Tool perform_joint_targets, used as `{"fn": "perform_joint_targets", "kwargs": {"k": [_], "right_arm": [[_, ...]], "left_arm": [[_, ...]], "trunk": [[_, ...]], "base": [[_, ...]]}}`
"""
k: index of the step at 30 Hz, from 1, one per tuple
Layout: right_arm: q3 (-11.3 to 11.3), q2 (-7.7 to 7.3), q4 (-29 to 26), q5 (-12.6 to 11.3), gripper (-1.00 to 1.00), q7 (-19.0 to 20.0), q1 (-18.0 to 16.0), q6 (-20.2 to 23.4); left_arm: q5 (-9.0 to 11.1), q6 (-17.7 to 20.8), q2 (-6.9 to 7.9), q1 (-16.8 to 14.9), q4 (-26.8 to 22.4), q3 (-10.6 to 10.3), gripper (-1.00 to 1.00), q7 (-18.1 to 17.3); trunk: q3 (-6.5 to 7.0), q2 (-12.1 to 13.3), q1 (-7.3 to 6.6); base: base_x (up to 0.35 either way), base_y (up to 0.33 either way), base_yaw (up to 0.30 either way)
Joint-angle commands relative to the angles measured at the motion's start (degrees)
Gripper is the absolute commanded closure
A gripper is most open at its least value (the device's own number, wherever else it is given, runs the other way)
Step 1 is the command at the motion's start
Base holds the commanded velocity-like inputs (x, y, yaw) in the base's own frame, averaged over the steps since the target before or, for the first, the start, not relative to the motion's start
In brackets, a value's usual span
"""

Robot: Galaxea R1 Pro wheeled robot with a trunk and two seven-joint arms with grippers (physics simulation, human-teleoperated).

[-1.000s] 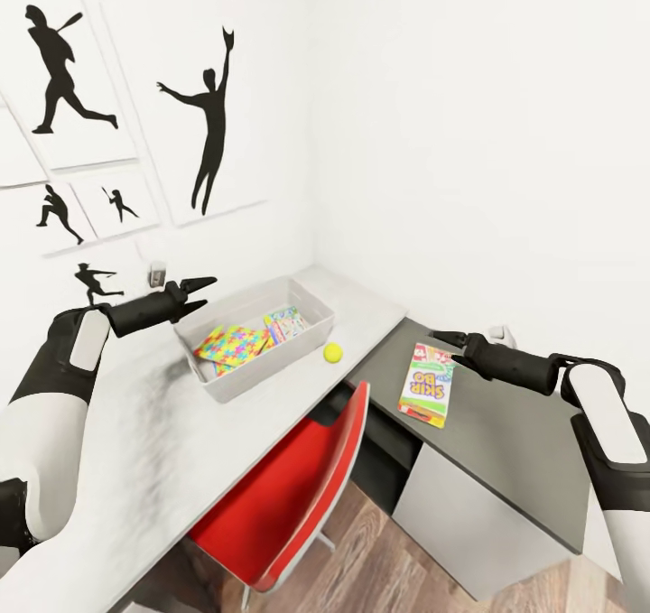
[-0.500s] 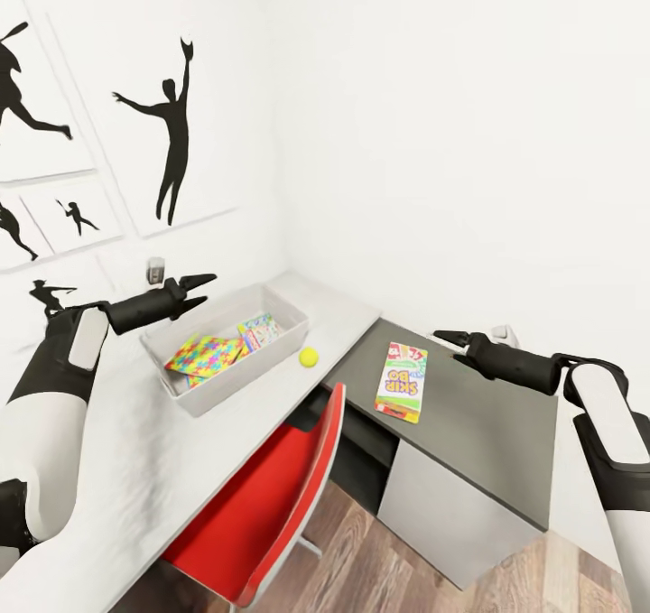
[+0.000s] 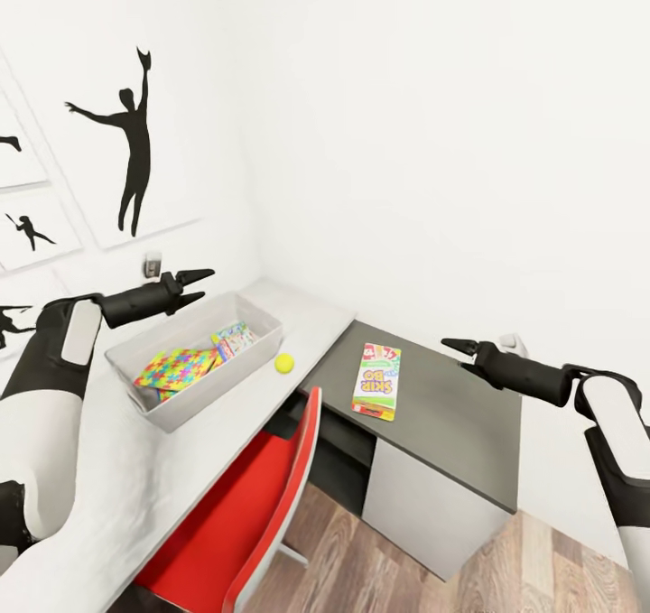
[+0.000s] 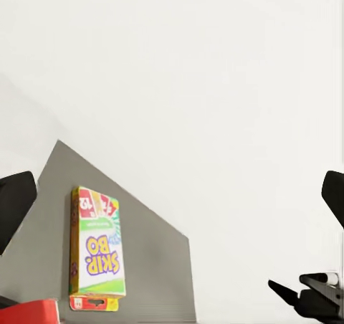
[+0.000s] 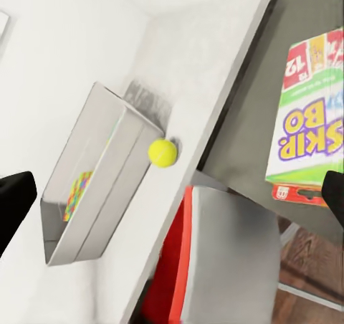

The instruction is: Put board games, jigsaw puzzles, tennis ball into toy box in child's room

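two toys remain out: ball [image 3: 284,362] beside the box [image 3: 262,324], game [image 3: 377,380] on the grey surface [image 3: 451,414]. both hands, left hand [image 3: 197,286] and right hand [image 3: 459,349], hover spread, empty; next comes a reach for either.

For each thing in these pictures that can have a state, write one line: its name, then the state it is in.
toy box: open-topped, on the table, holding toys.
jigsaw puzzles: lying in the toy box.
tennis ball: loose on the table, beside the toy box.
Skip-Bo game box: flat on the dark cabinet, ungripped.
left gripper: open, empty.
right gripper: open, empty.
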Motion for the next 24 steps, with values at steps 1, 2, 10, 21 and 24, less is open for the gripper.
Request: {"fn": "perform_joint_targets", "kwargs": {"k": [1, 2, 10, 21, 24], "right_arm": [[-0.32, -0.01, -0.10, -0.30, -1.00, -0.26, 0.24, 0.25], [-0.86, -0.04, -0.24, -0.31, -1.00, -0.24, 0.86, 0.25], [-6.04, -4.33, -0.46, -0.57, -1.00, -0.08, 5.94, 0.25], [-15.75, -7.38, -0.48, -0.35, -1.00, 8.48, 11.87, 0.25], [-17.91, -7.45, -0.46, -0.22, -1.00, 9.20, 12.38, 0.25]], "left_arm": [[-0.29, 0.60, 0.16, -0.08, -0.19, 0.11, -1.00, -0.33], [-0.29, 1.17, 0.70, -0.11, -0.71, 0.13, -1.00, -0.35], [-0.04, 2.25, 4.20, -0.16, -3.27, 0.07, -1.00, -0.65], [0.17, 2.25, 5.36, -0.16, -5.14, -0.07, -1.00, -0.76], [0.20, 2.25, 5.37, -0.16, -5.85, -1.49, -1.00, -0.77]], "trunk": [[-0.04, -0.11, 0.04], [0.03, -0.11, 0.04], [0.63, -0.11, 0.04], [1.45, -0.11, 0.04], [1.67, -0.11, 0.04]], "base": [[0.000, 0.000, -0.200], [0.000, 0.000, -0.200], [0.000, 0.000, -0.200], [0.000, 0.000, -0.200], [0.000, 0.000, -0.200]]}}
